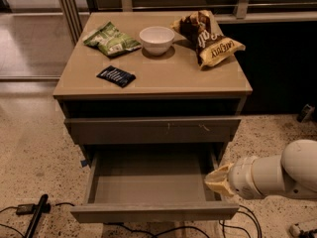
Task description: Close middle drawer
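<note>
wide, shallow grey-taupe middle drawer (148,182) standing well out toward 6 o'clock from the tan boxy cabinet (148,86), inside bare, low plain front nearest the camera. directly above, taller drawer front with pale scratch marks (148,130). pale-tipped gripper (218,181) on a rounded white arm (277,175), at 4 o'clock of the open drawer, just beside its right side wall; contact unclear, and clenched or released, cannot tell. on the cabinet top: green snack bag (111,39) at 10 o'clock, round white bowl (156,38) at 12, crumpled brown chip bag (208,36) at 2, flat dark blue packet (115,76) at 8.
</note>
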{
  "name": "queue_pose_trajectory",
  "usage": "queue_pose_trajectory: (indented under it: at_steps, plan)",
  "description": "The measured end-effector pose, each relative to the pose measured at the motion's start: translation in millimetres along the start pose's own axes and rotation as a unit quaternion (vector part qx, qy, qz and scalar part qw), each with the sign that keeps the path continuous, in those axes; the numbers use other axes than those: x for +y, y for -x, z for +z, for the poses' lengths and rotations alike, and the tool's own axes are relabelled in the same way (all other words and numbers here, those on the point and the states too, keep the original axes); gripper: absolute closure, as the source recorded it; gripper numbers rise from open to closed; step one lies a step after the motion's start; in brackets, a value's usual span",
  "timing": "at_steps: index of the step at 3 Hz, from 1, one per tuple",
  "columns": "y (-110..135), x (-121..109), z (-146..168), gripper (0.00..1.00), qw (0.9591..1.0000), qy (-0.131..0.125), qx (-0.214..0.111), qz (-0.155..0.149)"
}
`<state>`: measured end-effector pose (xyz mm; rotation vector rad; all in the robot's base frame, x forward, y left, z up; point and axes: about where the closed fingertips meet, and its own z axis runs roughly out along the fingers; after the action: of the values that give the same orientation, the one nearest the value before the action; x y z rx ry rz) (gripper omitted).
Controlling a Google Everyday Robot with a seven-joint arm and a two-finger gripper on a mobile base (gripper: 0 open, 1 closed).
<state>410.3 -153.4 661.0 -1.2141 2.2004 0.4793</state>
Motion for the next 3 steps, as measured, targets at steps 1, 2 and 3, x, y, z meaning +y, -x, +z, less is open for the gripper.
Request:
queue_pose_trajectory:
  at_steps: [1,2,3]
  plan:
    - [0,0,0,1.0,1.0,0.0,0.0,0.0]
    - [-11,9,16,1.0,0.9999,0.016,0.0,-0.004]
    - [-40,18,43,1.0,0.9996,0.027,0.003,0.008]
